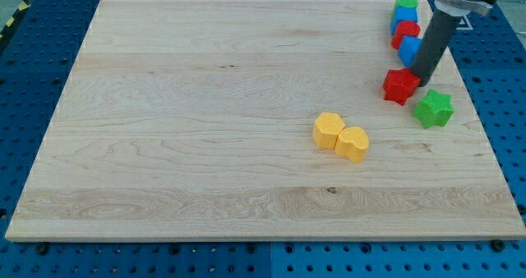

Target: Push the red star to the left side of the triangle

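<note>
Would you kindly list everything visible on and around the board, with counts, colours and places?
board: 1, light wood, fills most of the view
red star: 1, red, view's right, just left of my tip
green star: 1, green, right and below the red star
yellow blocks: 2, yellow, touching, near centre, shapes unclear
stacked cluster: green, blue, red, blue blocks, top right, partly hidden by the rod, shapes unclear
pegboard: 1, blue, surrounding the board
my tip: 1, dark rod end, against the red star's right side
</note>
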